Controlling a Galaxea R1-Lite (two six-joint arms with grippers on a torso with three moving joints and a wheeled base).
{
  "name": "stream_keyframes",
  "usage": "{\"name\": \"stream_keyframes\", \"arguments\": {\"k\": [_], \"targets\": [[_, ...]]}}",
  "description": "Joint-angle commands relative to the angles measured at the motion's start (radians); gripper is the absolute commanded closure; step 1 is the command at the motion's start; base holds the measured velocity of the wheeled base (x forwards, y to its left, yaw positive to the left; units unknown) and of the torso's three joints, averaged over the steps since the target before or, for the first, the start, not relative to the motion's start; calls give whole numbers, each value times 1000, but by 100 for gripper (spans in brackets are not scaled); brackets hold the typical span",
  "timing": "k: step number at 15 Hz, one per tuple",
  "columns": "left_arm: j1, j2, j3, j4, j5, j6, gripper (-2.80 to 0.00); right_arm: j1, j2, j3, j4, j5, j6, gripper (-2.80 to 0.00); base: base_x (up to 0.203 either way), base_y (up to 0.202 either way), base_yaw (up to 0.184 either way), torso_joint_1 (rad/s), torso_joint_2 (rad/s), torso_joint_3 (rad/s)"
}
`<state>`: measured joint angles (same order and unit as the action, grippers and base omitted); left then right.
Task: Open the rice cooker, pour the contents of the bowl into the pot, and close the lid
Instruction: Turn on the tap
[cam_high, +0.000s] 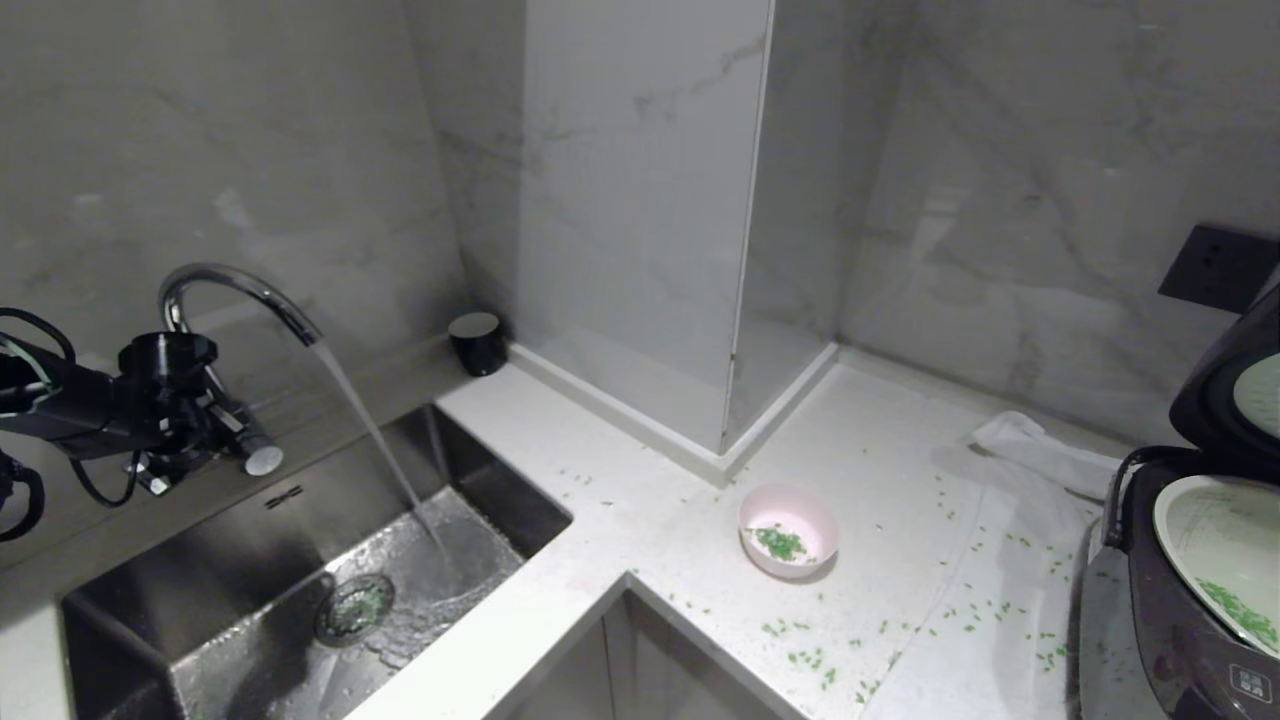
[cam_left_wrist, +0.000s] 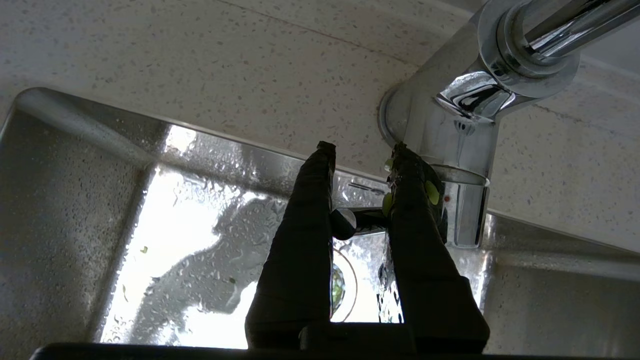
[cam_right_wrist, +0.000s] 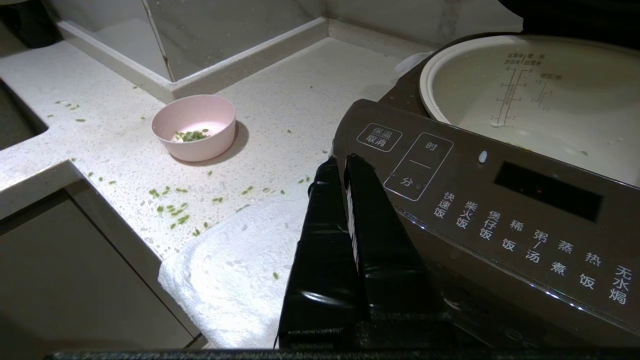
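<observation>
The rice cooker stands at the far right with its lid raised. Its pale pot shows a few green bits inside. The pink bowl sits upright on the counter to the left of the cooker, with a small heap of green contents in it. My left gripper is far off at the sink, shut on the faucet handle, green bits stuck to one finger. My right gripper is shut and holds nothing, low in front of the cooker's button panel.
Water runs from the chrome faucet into the steel sink. Green bits lie scattered over the white counter. A white towel lies under and beside the cooker. A black cup stands in the back corner by a marble column.
</observation>
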<state>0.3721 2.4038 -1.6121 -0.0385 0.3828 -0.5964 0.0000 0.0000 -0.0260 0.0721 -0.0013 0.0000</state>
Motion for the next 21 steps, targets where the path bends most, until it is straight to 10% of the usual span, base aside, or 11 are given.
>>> {"name": "stream_keyframes", "arguments": {"k": [1,21], "targets": [[-1,6,-2,0,2,-3,0,0,0,0,0,0,0,0,0,0,0,0,0,0],[1,18,-23,23,7,-4,0,0,-1,0,0,0,0,0,0,0,0,0,0,0]]}}
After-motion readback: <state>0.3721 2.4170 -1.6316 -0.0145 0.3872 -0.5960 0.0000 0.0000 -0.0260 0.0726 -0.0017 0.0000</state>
